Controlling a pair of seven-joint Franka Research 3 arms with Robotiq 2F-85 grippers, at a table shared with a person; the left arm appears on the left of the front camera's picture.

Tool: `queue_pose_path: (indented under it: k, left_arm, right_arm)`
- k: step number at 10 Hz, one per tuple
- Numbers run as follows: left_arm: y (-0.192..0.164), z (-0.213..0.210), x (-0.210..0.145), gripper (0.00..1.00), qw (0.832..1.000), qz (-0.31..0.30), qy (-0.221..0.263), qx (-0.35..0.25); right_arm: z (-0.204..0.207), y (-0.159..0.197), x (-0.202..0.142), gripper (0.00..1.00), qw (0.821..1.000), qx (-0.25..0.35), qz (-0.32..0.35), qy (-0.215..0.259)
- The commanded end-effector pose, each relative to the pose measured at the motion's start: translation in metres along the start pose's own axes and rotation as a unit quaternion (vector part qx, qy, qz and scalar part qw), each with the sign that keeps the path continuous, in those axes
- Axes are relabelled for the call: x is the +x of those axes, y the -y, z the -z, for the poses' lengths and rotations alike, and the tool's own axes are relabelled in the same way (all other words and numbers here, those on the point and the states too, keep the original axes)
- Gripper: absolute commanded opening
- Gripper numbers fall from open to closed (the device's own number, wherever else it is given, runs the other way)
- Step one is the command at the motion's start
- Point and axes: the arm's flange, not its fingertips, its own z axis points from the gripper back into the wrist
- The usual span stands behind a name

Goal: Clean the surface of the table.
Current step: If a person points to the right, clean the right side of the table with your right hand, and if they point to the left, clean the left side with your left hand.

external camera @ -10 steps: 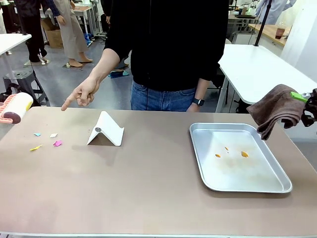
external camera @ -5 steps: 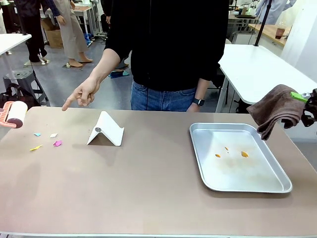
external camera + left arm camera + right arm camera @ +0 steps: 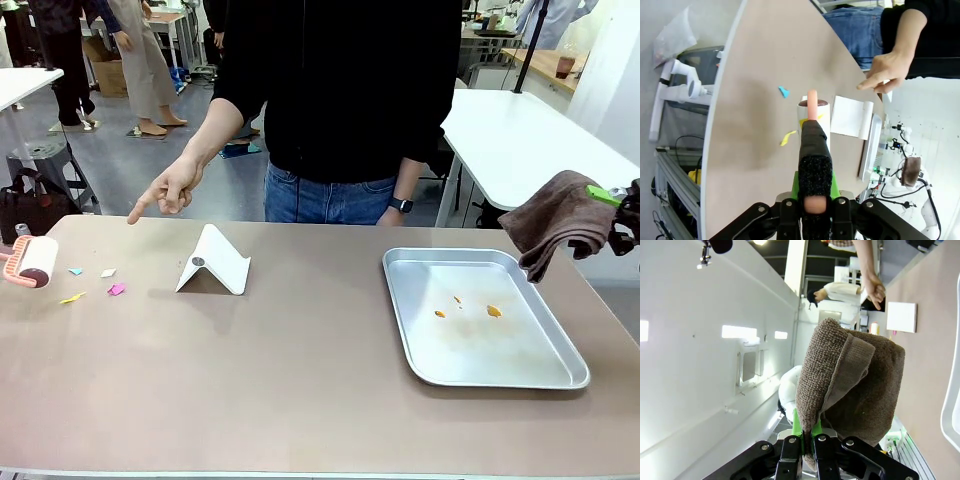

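Note:
The beige-brown table (image 3: 300, 370) carries a few coloured paper scraps (image 3: 108, 283) near its left end. A lint roller (image 3: 35, 262) with a pink handle hovers just left of them, low over the top. In the left wrist view my left gripper (image 3: 815, 194) is shut on the roller's pink handle (image 3: 815, 160), with the roller head (image 3: 813, 107) between a blue scrap (image 3: 784, 92) and a yellow scrap (image 3: 787, 137). At the right edge my right gripper (image 3: 622, 215) is shut on a folded brown cloth (image 3: 558, 220), held above the table; cloth (image 3: 850, 385), gripper (image 3: 807, 437).
A white folded stand (image 3: 213, 262) sits left of centre. A silver tray (image 3: 560, 375) with orange crumbs (image 3: 493, 311) lies at the right. A person stands at the far side, one hand (image 3: 165, 190) pointing down toward the scraps. White tables stand behind.
The lint roller has come down at the left edge, from above the table's far corner to just over the top beside the scraps. The right gripper and cloth have stayed still.

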Motion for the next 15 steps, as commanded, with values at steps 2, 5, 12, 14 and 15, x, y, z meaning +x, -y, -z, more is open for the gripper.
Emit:
queue_pose_path:
  k: [2, 5, 12, 14, 15]
  left_arm:
    - [-0.012, 0.004, 0.008, 0.22, 0.999, 0.012, 0.011, 0.034]
    - [-0.026, 0.014, 0.011, 0.22, 0.999, -0.003, -0.002, 0.037]
    - [-0.027, 0.038, 0.007, 0.22, 0.998, -0.001, -0.020, 0.062]
    - [-0.022, 0.047, 0.002, 0.22, 0.998, 0.006, -0.023, 0.065]
    - [-0.019, 0.055, 0.000, 0.22, 0.998, 0.008, -0.029, 0.063]
  right_arm:
    - [-0.003, -0.004, 0.001, 0.00, 1.000, 0.005, -0.003, -0.003]
    - [-0.003, -0.004, 0.001, 0.00, 1.000, 0.005, -0.003, -0.003]
    - [-0.003, -0.004, 0.001, 0.00, 1.000, 0.005, -0.003, -0.003]
    - [-0.003, -0.004, 0.001, 0.00, 1.000, 0.005, -0.003, -0.003]
    - [-0.003, -0.004, 0.001, 0.00, 1.000, 0.005, -0.003, -0.003]
